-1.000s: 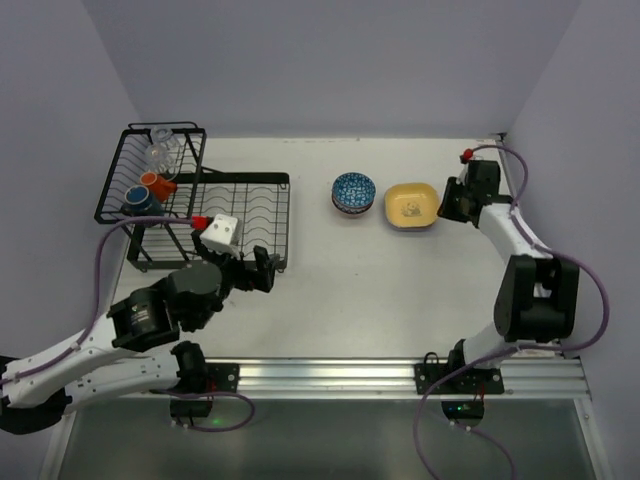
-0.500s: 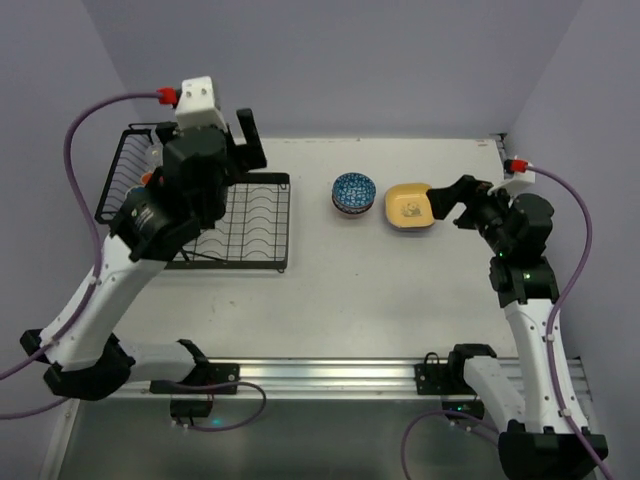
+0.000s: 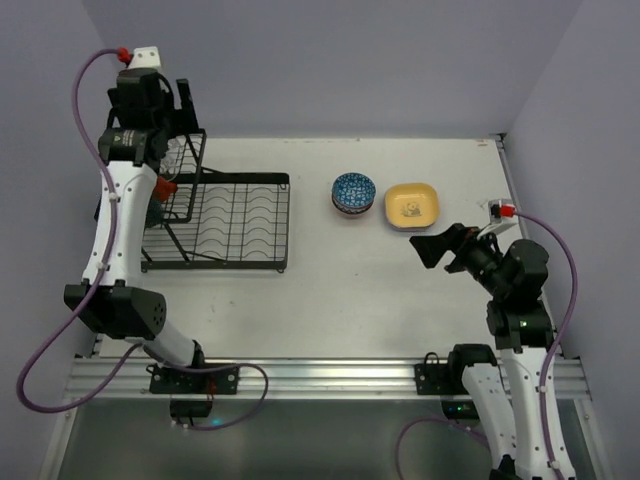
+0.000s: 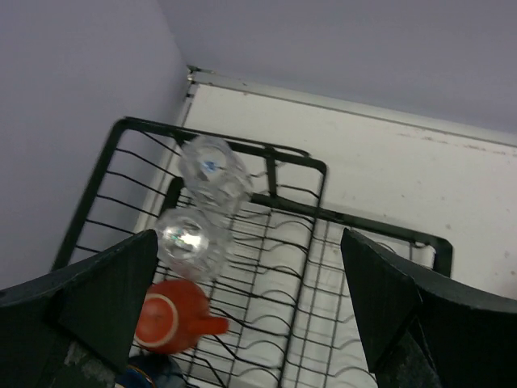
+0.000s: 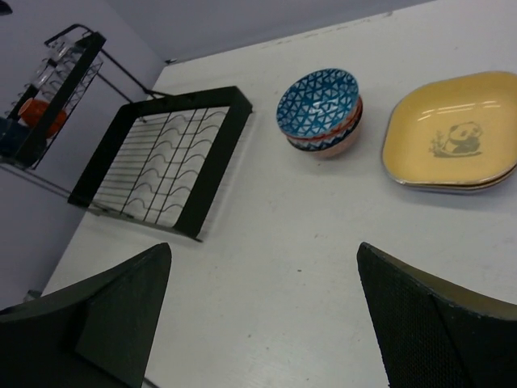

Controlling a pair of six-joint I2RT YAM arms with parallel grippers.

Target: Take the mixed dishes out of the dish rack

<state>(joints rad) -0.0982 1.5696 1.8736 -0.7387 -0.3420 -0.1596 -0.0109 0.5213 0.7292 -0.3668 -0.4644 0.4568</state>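
Left jaws and right jaws gape empty; clear glasses (image 4: pixel 192 242) at left centre look slick, fragile. I'd pinch mid-wall, gently.

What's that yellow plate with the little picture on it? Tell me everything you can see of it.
The yellow plate is a rounded square with a shallow raised rim. It looks glossy, like glazed ceramic or plastic, and has a small panda drawn at its centre. It lies flat and face up on a lower plate, of which only the edge shows, on the white table. The stacked patterned bowls stand beside it, not touching it. Nothing else touches it.
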